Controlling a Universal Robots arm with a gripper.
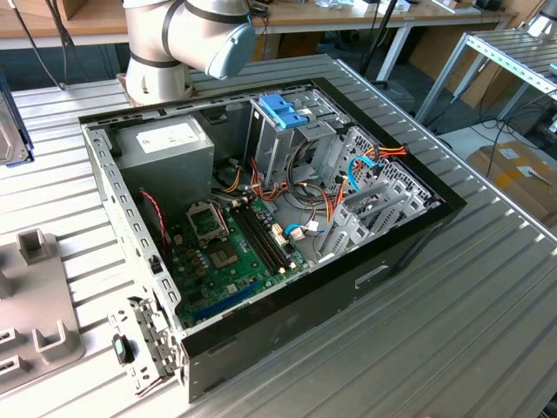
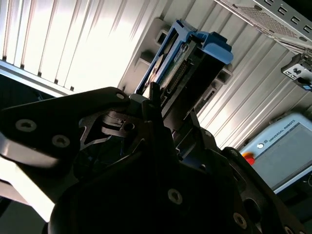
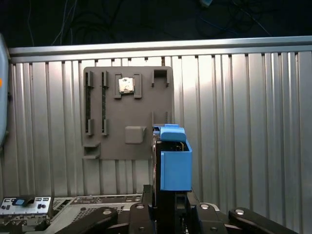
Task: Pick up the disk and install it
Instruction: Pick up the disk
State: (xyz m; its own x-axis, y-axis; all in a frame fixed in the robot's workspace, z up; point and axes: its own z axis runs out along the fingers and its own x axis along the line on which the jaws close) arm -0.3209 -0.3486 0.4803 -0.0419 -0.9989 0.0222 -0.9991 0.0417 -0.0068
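The disk [image 3: 175, 168] stands on edge between my gripper's [image 3: 168, 207] dark fingers, its blue plastic frame facing the first wrist view. The second wrist view shows the disk [image 2: 195, 53] end-on, with its connector edge and blue frame reaching out past the gripper [image 2: 161, 109], which is shut on it. Below it lies a grey holder plate [image 3: 126, 112] on the ribbed metal table. In the exterior view a silver slab with a blue edge, the disk [image 1: 10, 131], sits at the far left edge, well away from the open computer case [image 1: 278, 340].
Inside the case stand a tall metal cage with a blue handle [image 1: 283, 113], a grey power supply box [image 1: 165, 144], the green motherboard [image 1: 231, 252] and loose cables [image 1: 365, 161]. The arm's base [image 1: 187, 35] stands behind the case. A teach pendant [image 2: 282, 151] lies nearby.
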